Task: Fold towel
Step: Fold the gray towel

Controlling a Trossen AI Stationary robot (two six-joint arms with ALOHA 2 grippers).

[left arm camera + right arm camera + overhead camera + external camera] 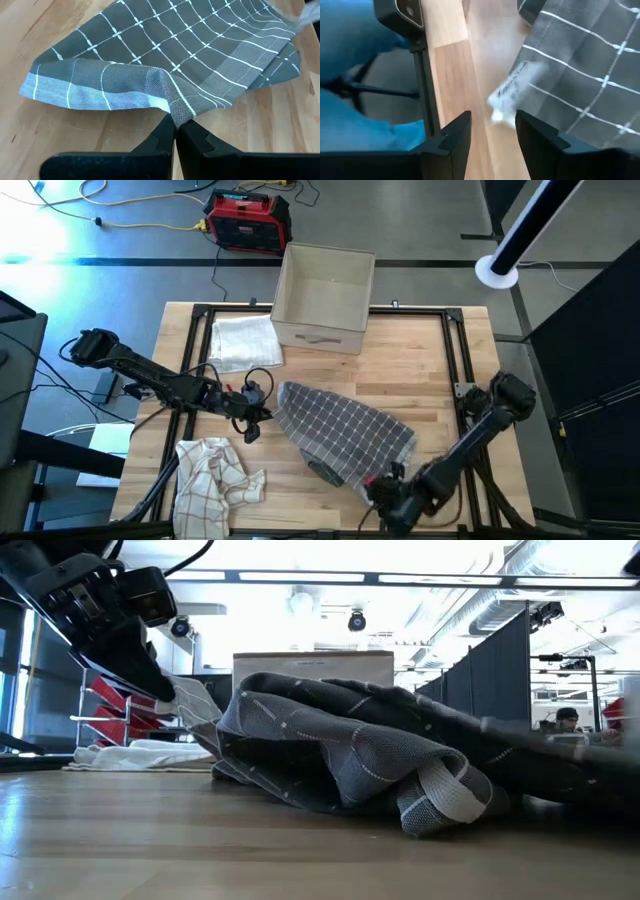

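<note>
- The grey checked towel lies bunched at table centre, below the cardboard box at twelve o'clock.
- The left gripper, at nine o'clock, pinches its hem.
- The right gripper, at five o'clock, hangs spread beside the label corner; a one-sided pull could drag the cloth askew.

Light butcher-block wooden table, black metal frame along its edges. On it: grey windowpane-check towel, centre-right; folded white cloth, far left; crumpled cream-and-brown checked cloth, near left; beige open-topped box, far edge.
</note>
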